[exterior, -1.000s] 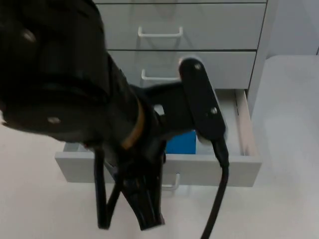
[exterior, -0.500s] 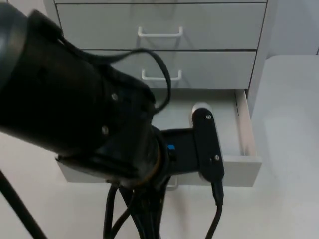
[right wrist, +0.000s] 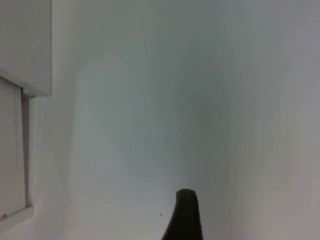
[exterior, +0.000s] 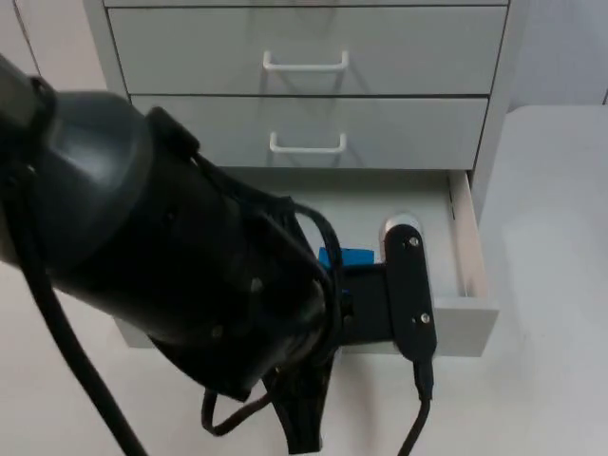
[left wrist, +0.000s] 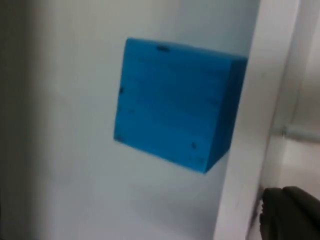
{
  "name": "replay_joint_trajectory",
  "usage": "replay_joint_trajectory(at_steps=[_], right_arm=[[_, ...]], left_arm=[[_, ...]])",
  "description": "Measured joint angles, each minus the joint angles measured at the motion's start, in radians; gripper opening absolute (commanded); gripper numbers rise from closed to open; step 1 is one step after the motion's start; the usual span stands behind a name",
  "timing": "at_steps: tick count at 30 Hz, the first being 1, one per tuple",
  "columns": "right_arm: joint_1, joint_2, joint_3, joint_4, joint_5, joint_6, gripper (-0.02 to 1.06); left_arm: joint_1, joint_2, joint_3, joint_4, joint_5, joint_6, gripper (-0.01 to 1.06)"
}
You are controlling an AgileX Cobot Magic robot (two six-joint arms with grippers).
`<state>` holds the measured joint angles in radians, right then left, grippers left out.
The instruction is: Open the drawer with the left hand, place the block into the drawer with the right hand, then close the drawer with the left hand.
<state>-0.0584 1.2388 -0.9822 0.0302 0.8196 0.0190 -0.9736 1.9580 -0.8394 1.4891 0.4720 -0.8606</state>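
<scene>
The blue block lies inside the open bottom drawer, against its front wall, just beyond the left fingers; those are shut. The right fingers hover over bare desk beside the cabinet, spread unclear

Two shut upper drawers above white table.

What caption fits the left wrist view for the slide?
Blue block lying on the floor of the open drawer, beside its front wall, seen past the left gripper's fingertip.
</scene>
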Motion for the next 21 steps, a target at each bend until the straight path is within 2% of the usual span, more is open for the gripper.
replay_joint_trajectory(at_steps=[6, 9, 13, 17, 21], right_arm=[[0.000, 0.000, 0.000, 0.000, 0.000, 0.000, 0.64], [0.000, 0.000, 0.000, 0.002, 0.000, 0.000, 0.64], [0.000, 0.000, 0.000, 0.002, 0.000, 0.000, 0.64], [0.000, 0.000, 0.000, 0.002, 0.000, 0.000, 0.64], [0.000, 0.000, 0.000, 0.002, 0.000, 0.000, 0.64]], left_arm=[[-0.002, 0.034, 0.000, 0.130, 0.008, -0.134, 0.00], [-0.006, 0.048, -0.008, 0.205, 0.052, -0.246, 0.00], [0.008, 0.050, -0.042, 0.230, 0.072, -0.292, 0.00], [0.065, 0.050, -0.075, 0.239, 0.070, -0.320, 0.00], [0.170, 0.050, -0.116, 0.244, -0.004, -0.332, 0.00]])
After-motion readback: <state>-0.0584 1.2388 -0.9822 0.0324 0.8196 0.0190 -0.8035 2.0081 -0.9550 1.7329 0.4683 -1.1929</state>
